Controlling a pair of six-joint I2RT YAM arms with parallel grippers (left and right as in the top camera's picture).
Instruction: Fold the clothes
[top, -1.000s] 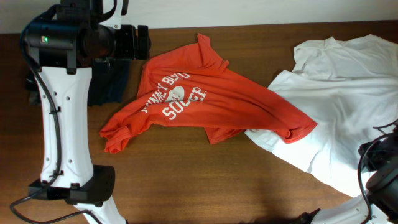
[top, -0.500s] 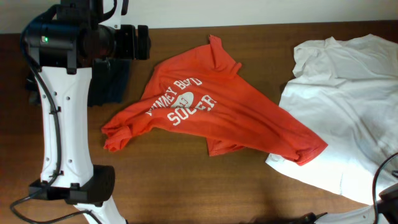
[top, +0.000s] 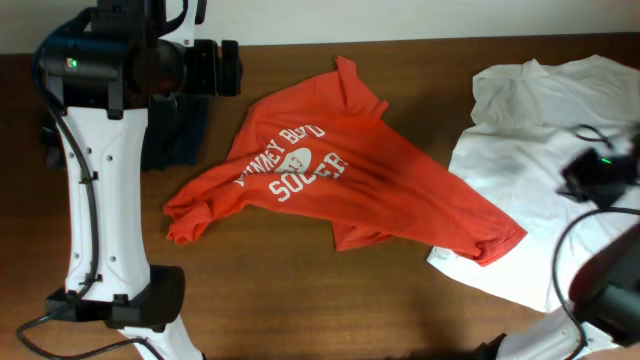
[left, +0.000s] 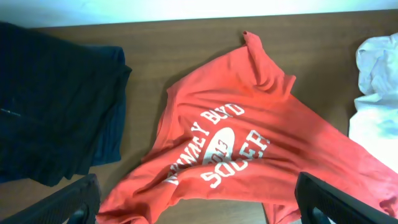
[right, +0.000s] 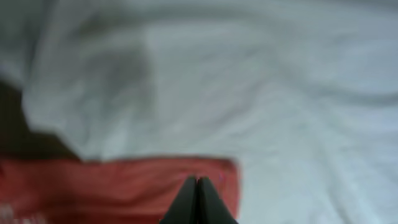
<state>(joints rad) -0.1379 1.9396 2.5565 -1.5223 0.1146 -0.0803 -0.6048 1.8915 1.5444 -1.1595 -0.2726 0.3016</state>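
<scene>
My right end effector (right: 198, 198) is pressed together, empty, over the orange-red soccer T-shirt (top: 350, 185) hem overlapping the white T-shirt (top: 540, 150) at 4 o'clock; left end effector (left: 196, 190) spread, probably ready to grab.

orange shirt (top: 350, 175): you have it mid-table (top: 300, 290), unfolded and rumpled, its white lettering face up and slanting.
white shirt (top: 520, 130): plain; you'll find it at the right side, spread loose and creased, running past the right edge of the overhead view.
overlap: your orange shirt's lower right corner lies on the white shirt's left edge.
</scene>
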